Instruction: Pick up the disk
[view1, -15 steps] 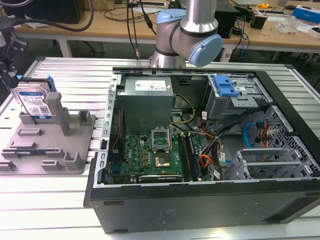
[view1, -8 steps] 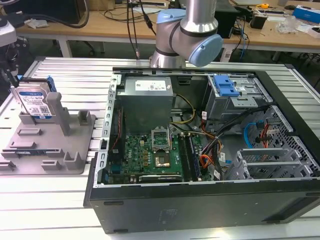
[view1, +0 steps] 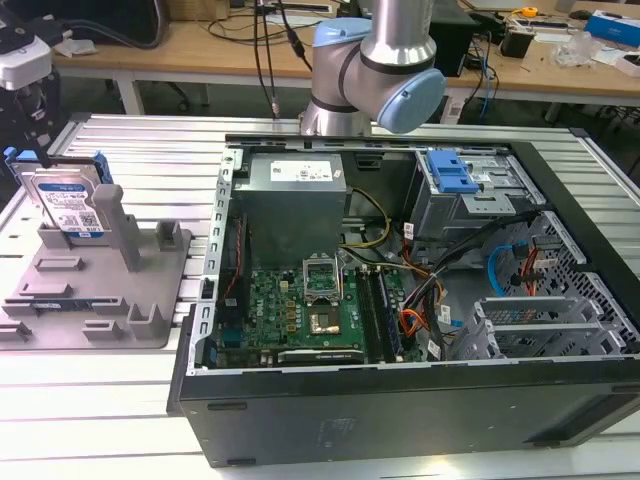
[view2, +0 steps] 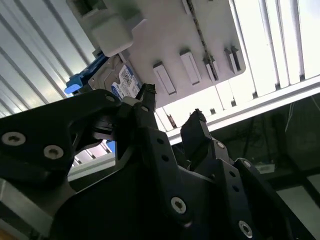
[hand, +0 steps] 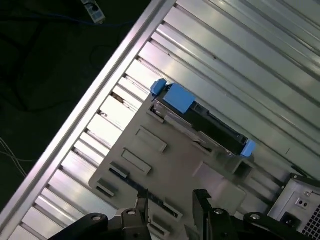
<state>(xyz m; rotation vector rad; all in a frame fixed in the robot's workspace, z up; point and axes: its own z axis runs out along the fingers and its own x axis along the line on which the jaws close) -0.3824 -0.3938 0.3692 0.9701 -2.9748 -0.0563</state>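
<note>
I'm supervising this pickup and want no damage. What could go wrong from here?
1. The disk stands on edge in the grey fixture, close beside an upright post; the open end effector could strike that post while descending.
2. Its blue side rails jut past the disk's ends; closing on them could let it slip or tilt.

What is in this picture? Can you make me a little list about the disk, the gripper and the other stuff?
disk: the disk stands on edge in the grey fixture, at the exterior view's left
gripper: the gripper is open, holds nothing, faces the fixture, near the disk
nearby: open computer case beside the fixture
surface: slatted metal table
task: disk not picked up yet
</note>
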